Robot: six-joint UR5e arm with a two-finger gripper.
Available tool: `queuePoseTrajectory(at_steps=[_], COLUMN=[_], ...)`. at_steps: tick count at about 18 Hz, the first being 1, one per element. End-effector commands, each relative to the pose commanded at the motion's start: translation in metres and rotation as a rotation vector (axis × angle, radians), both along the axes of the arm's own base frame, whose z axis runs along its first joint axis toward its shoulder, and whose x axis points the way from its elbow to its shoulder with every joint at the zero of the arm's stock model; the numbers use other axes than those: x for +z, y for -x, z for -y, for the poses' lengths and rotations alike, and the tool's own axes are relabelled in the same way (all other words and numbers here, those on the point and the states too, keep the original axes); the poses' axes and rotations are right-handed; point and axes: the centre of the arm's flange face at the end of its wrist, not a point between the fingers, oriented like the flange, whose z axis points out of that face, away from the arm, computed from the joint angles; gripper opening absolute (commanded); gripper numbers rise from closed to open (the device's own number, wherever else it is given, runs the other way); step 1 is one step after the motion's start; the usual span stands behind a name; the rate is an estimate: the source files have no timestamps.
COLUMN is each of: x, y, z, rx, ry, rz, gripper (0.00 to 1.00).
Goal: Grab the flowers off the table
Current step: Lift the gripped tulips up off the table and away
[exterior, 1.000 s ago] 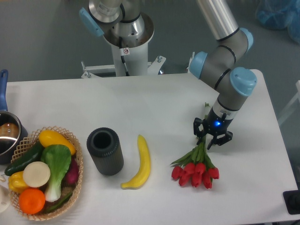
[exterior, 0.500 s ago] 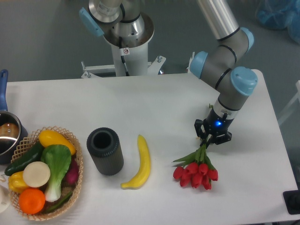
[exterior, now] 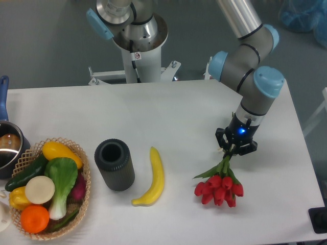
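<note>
Fingers of the gripper (exterior: 235,148) clenched on the stems of the flowers (exterior: 220,185), just above the leaves. Stems run up into the black jaws; buds hang below, toward the camera.

Nearest the camera, at the front right of the table (exterior: 168,112): the red buds, clustered, green leaves spreading just behind them. Whether the buds touch the white surface or hang just clear of it cannot be told from this single view; no clean shadow gap to read. Bunch tilts slightly, heads low, stems rising to the grip.

Progress, as judged: grasp made, lift either just begun or about to. What is left is raising the bunch well off the table. Thin stems look floppy, so the heavy heads may swing or slip.

Arm pose: wrist points down over the right side of the table, blue light lit on the gripper body. Grey forearm with blue joint caps climbs up and back, out of the top of the frame.

Off to the left, well apart from the flowers: a banana (exterior: 155,177), then a dark cylindrical cup (exterior: 114,164), then a wicker basket of vegetables (exterior: 85,198) at the left edge. Furthest back: the arm's white pedestal base (exterior: 138,56) behind the table.
</note>
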Motion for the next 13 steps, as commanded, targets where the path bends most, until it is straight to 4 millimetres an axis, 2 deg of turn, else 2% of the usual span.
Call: queuePoseTrajectory(at_steps=[5, 9, 13], x=[0.039, 0.077, 0.104], y=[0.008, 0.023, 0.041], z=[0.009, 0.022, 0.041], rx=[0.028, 0.044, 0.049], ry=[-0.107, -0.279, -0.468], rz=[-0.027, -0.032, -0.019], gripper=[0.16, 0.16, 0.16])
